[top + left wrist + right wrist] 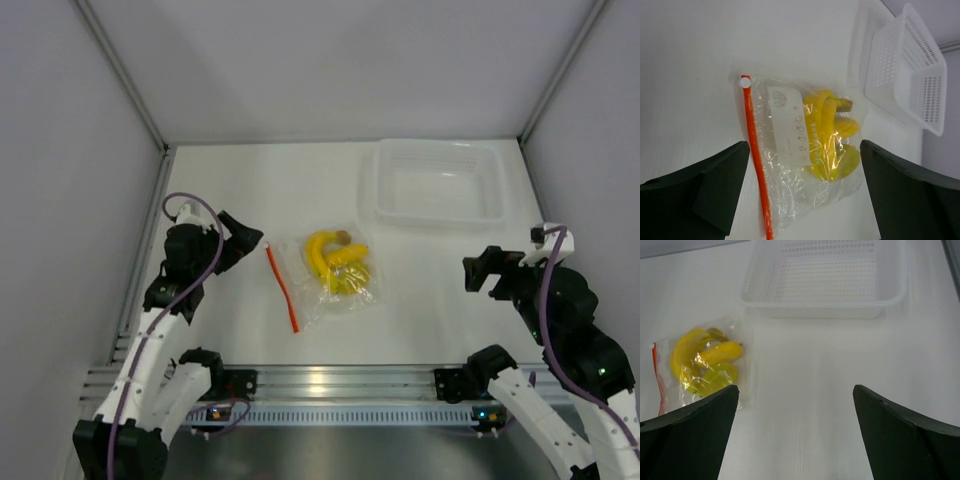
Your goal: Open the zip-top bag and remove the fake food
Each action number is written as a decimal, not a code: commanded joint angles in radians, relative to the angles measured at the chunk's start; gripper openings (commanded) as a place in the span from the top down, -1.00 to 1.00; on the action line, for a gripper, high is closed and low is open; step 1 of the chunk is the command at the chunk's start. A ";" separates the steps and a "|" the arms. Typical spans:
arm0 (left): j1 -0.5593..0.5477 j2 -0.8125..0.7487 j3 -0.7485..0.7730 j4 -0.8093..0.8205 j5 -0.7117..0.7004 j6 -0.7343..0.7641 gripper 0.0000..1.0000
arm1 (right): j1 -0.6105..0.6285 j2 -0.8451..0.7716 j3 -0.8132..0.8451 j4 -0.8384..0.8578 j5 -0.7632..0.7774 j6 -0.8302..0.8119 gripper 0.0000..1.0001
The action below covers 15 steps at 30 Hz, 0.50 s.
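Observation:
The zip-top bag (325,280) lies flat on the white table, its orange-red zipper strip (282,288) along its left edge. Inside are the yellow banana bunch (330,250) and a yellow-green fruit (352,279). The left wrist view shows the bag (790,165), strip (756,155) and bananas (827,132) between my open fingers. My left gripper (243,240) is open, just left of the bag. My right gripper (484,273) is open, well to the bag's right. The right wrist view shows the bag (700,365) at far left.
A rigid clear plastic tray (438,184) stands at the back right, also in the left wrist view (907,70) and right wrist view (825,277). Grey walls enclose the table on three sides. A metal rail (330,385) runs along the near edge.

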State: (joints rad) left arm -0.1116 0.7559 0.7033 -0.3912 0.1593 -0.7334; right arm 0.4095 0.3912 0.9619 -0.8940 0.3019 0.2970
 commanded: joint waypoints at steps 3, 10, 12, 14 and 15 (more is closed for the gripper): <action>0.001 0.127 -0.146 0.488 0.106 -0.173 -0.97 | -0.011 -0.026 0.006 0.079 -0.050 -0.010 -0.99; 0.006 0.336 -0.241 0.713 0.111 -0.195 -0.96 | -0.011 -0.060 0.009 0.078 -0.058 -0.009 -0.99; 0.009 0.384 -0.281 0.758 0.114 -0.190 -0.95 | -0.011 -0.063 0.009 0.076 -0.060 -0.007 -0.99; 0.013 0.420 -0.304 0.813 0.115 -0.193 -0.94 | -0.011 -0.063 0.006 0.079 -0.061 -0.007 -0.99; 0.015 0.459 -0.326 0.834 0.127 -0.195 -0.93 | -0.009 -0.061 0.003 0.081 -0.066 -0.009 -0.99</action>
State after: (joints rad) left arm -0.1059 1.1633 0.4156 0.2600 0.2630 -0.9188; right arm 0.4095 0.3351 0.9611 -0.8772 0.2558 0.2962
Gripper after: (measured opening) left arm 0.969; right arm 0.993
